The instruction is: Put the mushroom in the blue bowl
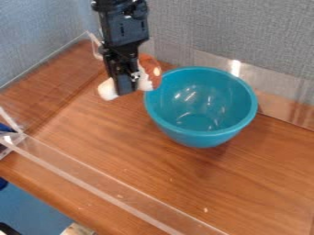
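Note:
The mushroom point(110, 90) hangs above the wooden table, just left of the blue bowl point(196, 134). It lies sideways in my grip, with its white stem poking out to the lower left and its orange cap point(149, 64) toward the bowl. My gripper point(125, 83) points straight down and is shut on the mushroom's middle, beside the bowl's left rim rather than over its opening. Nothing lies inside the bowl.
Clear plastic panels point(73, 170) fence the wooden table point(86, 128) along its front, left and back right edges. A grey wall stands behind. A small blue and white object point(7, 131) sits at the far left edge.

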